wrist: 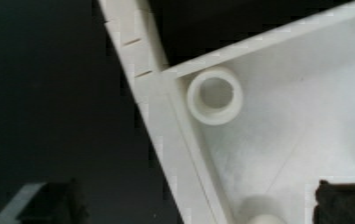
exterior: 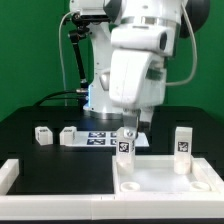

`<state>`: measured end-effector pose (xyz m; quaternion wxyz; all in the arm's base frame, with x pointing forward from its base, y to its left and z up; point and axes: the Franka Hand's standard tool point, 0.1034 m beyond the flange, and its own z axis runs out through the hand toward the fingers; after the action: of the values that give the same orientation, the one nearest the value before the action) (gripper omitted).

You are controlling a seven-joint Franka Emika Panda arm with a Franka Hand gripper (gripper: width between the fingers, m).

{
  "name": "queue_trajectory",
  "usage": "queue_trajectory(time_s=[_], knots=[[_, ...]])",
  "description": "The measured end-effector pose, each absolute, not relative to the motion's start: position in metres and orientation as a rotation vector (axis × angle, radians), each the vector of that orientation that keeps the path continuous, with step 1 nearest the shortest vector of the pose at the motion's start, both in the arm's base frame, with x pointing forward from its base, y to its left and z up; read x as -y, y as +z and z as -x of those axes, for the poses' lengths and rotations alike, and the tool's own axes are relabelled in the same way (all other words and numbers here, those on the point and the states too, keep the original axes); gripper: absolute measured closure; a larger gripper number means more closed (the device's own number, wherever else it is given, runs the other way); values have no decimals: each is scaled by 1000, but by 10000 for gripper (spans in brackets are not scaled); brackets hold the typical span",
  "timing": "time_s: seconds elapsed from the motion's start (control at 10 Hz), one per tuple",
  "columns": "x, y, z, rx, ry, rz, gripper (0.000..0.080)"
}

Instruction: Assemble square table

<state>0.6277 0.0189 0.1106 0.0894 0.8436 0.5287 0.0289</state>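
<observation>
**Gripper wide open over the corner of the slab**

The square slab (exterior: 165,178) lies on the black table (exterior: 60,165), toward the exterior view's right and near the front edge. On the exterior view's left the table is mostly free. Only the L-shaped rail (exterior: 10,173) closes it at the far left and along the front. Behind this free area lie two loose legs (exterior: 42,135) and the marker board (exterior: 100,139), all well apart from the slab.

One tagged leg (exterior: 125,144) stands upright at the slab's far corner on the exterior view's left. A second leg (exterior: 182,142) stands upright further to the right. I cannot tell if they sit in sockets.

The gripper (exterior: 128,128) hangs in front of the tagged leg, and the arm covers the space behind it. In the wrist view the gripper (wrist: 195,202) has its two dark fingers (wrist: 49,202) far apart, and no part is between them. Below them are the slab's edge and a white band (wrist: 142,70) that runs along it. I cannot tell if this band belongs to the slab. An empty round socket (wrist: 213,96) sits in the slab corner, near the band, and dark table is on the band's other side.
</observation>
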Motion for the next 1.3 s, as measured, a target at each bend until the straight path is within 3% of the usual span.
queue_trajectory(time_s=[0.3,0.4,0.5,0.7,1.3], knots=[[-21,108,-619,-1275,88,-2690,150],[-14,118,-609,-1146,51,-2770,150],[-1,127,-587,-1033,50,-2827,150],[35,118,-551,-785,5,-2961,150],[34,107,-543,-410,-29,-3056,150]])
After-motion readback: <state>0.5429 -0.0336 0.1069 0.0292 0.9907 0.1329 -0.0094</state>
